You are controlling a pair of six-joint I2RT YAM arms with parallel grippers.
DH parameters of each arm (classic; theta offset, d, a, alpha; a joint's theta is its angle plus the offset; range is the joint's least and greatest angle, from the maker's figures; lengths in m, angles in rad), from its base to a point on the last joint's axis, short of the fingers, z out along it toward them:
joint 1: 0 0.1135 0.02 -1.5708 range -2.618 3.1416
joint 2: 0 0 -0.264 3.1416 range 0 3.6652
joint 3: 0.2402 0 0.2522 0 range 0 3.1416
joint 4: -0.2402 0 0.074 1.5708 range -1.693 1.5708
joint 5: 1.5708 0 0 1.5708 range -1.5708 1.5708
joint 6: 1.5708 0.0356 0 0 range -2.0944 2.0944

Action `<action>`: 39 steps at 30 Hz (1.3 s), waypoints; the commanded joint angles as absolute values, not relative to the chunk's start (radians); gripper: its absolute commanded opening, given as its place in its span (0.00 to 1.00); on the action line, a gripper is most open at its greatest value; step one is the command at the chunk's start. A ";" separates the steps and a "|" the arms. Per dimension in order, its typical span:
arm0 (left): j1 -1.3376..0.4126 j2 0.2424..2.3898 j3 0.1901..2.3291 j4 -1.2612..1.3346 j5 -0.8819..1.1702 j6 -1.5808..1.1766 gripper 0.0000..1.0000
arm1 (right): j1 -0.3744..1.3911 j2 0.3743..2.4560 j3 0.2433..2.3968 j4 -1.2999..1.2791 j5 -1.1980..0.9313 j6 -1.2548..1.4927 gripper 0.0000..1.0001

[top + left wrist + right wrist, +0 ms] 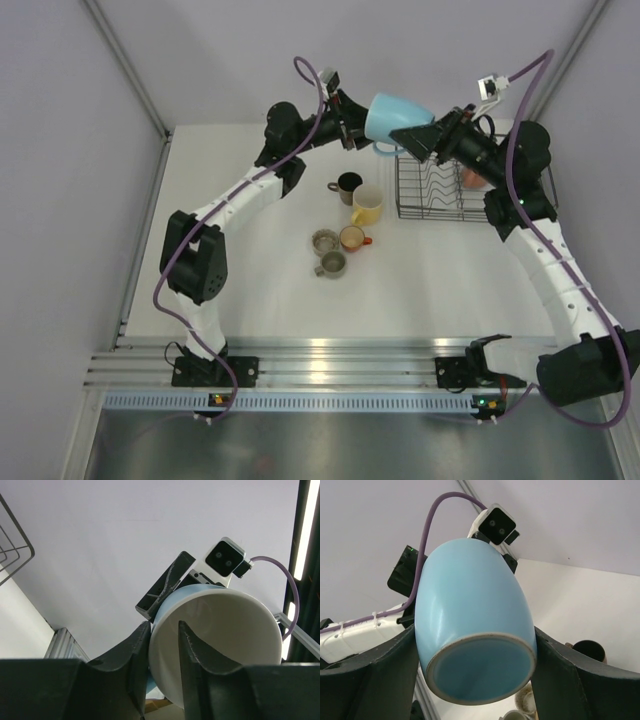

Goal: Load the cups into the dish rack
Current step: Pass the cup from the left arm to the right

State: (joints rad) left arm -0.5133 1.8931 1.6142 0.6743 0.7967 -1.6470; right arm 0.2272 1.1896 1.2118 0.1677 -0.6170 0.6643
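A light blue cup (398,118) hangs in the air between both arms, lying on its side just left of the dish rack (400,188). My right gripper (418,136) is shut on its body near the base (470,615), one finger on each side. My left gripper (362,126) straddles the rim (225,640) with one finger inside and one outside, jaws loosely apart. A pink-salmon cup (472,180) sits in the rack. On the table stand a dark brown cup (349,183), a yellow cup (367,204), an orange cup (352,238) and two grey-olive cups (325,240) (332,264).
The rack's wire corner (15,550) shows at the upper left of the left wrist view. The right wrist view catches the dark brown cup (590,651) to the right of the held cup. White walls close in the table at the back and both sides.
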 commanded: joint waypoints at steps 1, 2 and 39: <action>-0.520 1.853 1.611 0.837 0.788 -1.686 0.34 | 0.192 1.189 1.206 0.259 -0.583 0.653 0.00; -0.520 1.856 1.609 0.844 0.787 -1.693 0.35 | 0.186 1.190 1.203 0.262 -0.583 0.652 0.00; -0.430 1.916 1.592 0.796 0.822 -1.596 0.40 | -0.048 1.206 1.052 0.336 -0.606 0.669 0.00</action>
State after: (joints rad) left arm -0.4316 1.9240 1.5757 0.7769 0.7967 -1.6474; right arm -0.0238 1.2175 1.0405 0.2161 -0.6224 0.6804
